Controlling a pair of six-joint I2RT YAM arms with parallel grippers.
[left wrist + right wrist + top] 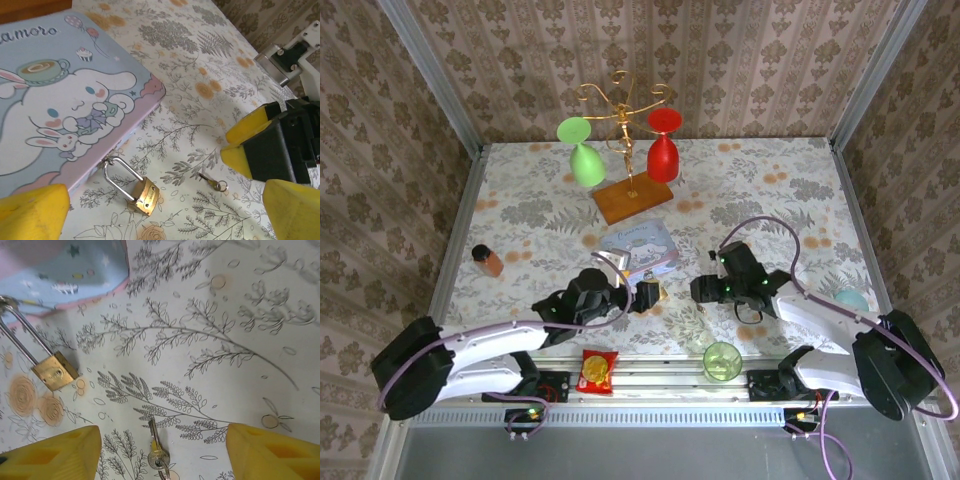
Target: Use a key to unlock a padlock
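The small brass padlock [142, 195] [54, 371] lies on the flowered tablecloth, its silvery shackle hooked through the latch of the pale blue cartoon tin [65, 95] [638, 248] [65, 270]. The thin silvery key [212, 182] [156, 445] lies flat to the padlock's right, a small ring on its head. My left gripper [165, 222] [645, 297] is open, hovering just short of the padlock. My right gripper [160, 462] [703, 290] is open low over the key, which lies between its yellow fingers [247, 131]. Neither gripper holds anything.
A gold wire stand on a wooden base [633, 198] carries a green glass [585, 158] and a red glass [663, 150] at the back. An orange bottle [487, 260] stands left; a green cup [722, 360], a red snack packet [597, 370] and a teal ball [851, 298] lie near the front.
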